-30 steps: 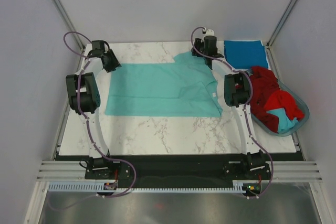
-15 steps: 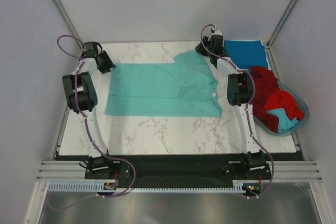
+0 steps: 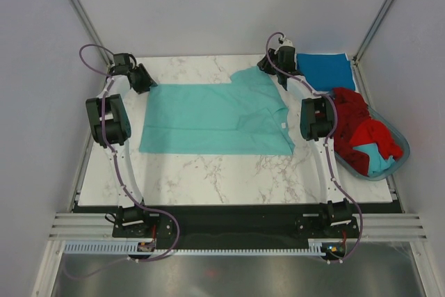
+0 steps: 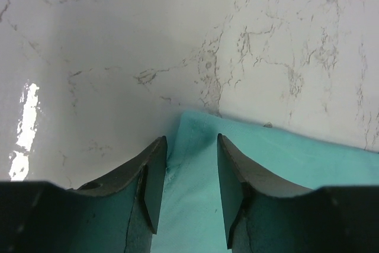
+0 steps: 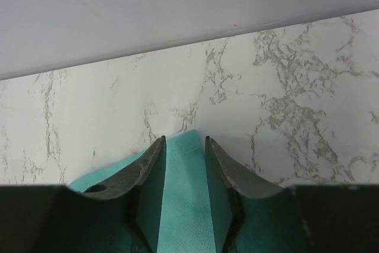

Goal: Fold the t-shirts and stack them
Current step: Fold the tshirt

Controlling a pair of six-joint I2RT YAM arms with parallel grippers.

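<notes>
Teal t-shirt point(image 3: 208, 119) spread flat at the middle of the bench point(image 3: 208, 172); left claw point(image 4: 189, 146) and right claw point(image 5: 185, 143), jaws apart astride its far corners, should probably pinch the hems evenly, then lift together.

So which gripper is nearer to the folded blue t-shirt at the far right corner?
Right. The right gripper is just left of the blue t-shirt, at a sleeve of the teal t-shirt; the left gripper is far off, at that shirt's far-left corner.
</notes>
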